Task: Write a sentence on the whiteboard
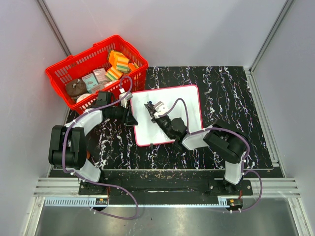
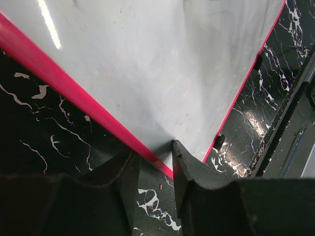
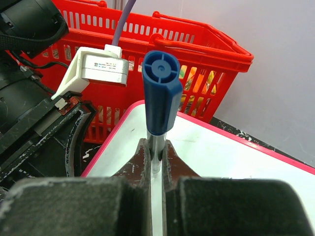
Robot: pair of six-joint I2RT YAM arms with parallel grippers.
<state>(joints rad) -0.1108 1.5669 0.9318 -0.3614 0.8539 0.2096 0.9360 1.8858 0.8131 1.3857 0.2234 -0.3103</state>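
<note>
The whiteboard [image 1: 167, 96] is held up at its left edge over the black marbled desk [image 1: 231, 98], slightly askew, in front of both my arms. The red basket [image 3: 216, 50] stands near its far left corner, apart from it. My left gripper [image 2: 154, 156] is at the board's left edge, narrowed onto the red frame. One finger sits on the desk side, the other over the white face, and the frame runs between them. In my left wrist view the face is plain white with a streak of reflected light. Two small black feet [image 2: 219, 142] show along the frame on the right of that view. My right gripper [image 3: 155, 145] is over the board's left half, closed tight on a marker [image 3: 161, 96]. The marker stands upright between the fingers, its thick blue end toward the wrist camera. Its other end is hidden behind the fingers, so I cannot tell whether it touches the board. In the top view the two grippers are near each other, not touching. The basket holds coloured blocks [image 1: 118, 61] and small packets, which I cannot identify further. A purple cable [image 1: 184, 105] from my right arm arcs over the board's right half.
</note>
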